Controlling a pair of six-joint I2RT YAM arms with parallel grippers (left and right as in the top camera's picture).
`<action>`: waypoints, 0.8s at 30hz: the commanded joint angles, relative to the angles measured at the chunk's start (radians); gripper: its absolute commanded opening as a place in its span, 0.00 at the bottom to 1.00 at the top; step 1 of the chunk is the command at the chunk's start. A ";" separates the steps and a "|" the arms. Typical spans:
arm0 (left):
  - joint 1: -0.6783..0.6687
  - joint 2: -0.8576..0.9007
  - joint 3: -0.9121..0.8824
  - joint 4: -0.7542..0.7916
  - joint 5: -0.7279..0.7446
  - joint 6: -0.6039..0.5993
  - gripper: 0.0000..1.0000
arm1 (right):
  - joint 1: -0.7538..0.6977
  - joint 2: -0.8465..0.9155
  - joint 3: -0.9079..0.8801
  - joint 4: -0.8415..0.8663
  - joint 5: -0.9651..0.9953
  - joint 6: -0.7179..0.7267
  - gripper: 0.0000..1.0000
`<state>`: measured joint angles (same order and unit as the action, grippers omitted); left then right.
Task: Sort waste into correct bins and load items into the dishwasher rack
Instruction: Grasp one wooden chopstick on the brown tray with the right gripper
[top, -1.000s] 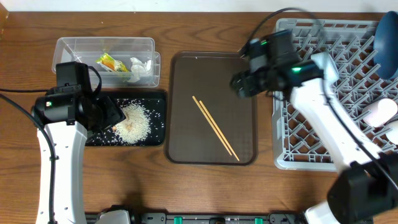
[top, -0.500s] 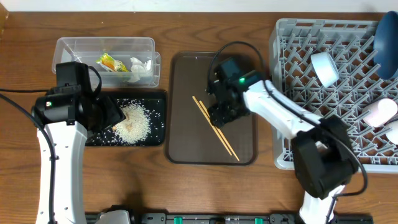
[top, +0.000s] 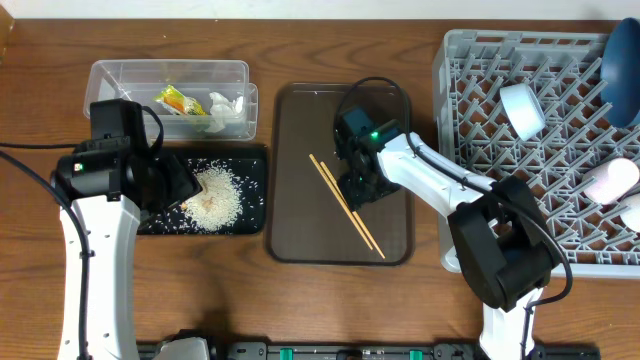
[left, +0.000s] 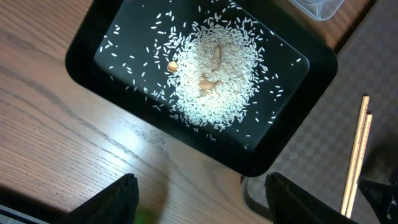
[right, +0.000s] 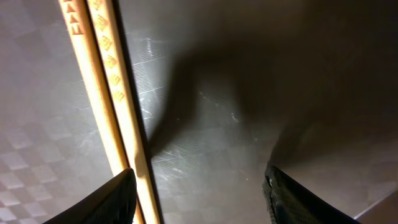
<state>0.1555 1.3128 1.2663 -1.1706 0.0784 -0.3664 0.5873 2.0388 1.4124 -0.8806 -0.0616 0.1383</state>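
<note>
Two thin wooden chopsticks (top: 346, 206) lie side by side, slanting across the brown serving tray (top: 300, 130). My right gripper (top: 358, 188) hangs low over that tray, open. The chopsticks (right: 107, 93) run just inside its left finger (right: 115, 199), with bare tray between the fingers. My left gripper (top: 175, 185) is open and empty over the black tray (left: 81, 56), which holds a heap of white rice (left: 214, 68). The clear tub (top: 105, 72) holds the snack wrapper (top: 178, 100) and tissue (top: 226, 106).
The grey dishwasher rack (top: 450, 150) fills the right side. In it are a white cup (top: 522, 108), a pinkish cup (top: 612, 180) and the dark blue plate (top: 622, 55) standing at the far corner. My right arm stretches from the rack's front corner over the tray.
My right arm has swung left from the rack's edge to the brown tray and come down beside the chopsticks, uncovering a white cup in the rack. The left arm has not moved.
</note>
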 joint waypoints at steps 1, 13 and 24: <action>0.003 0.000 -0.002 -0.003 -0.008 -0.006 0.68 | 0.016 0.011 -0.003 0.001 0.028 0.026 0.64; 0.003 0.000 -0.002 -0.003 -0.008 -0.005 0.68 | 0.060 0.011 -0.003 -0.001 0.006 0.025 0.64; 0.003 0.000 -0.002 -0.003 -0.008 -0.006 0.68 | 0.064 0.012 -0.003 -0.003 0.065 0.033 0.64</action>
<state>0.1555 1.3128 1.2663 -1.1706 0.0784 -0.3664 0.6495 2.0388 1.4124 -0.8825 -0.0204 0.1532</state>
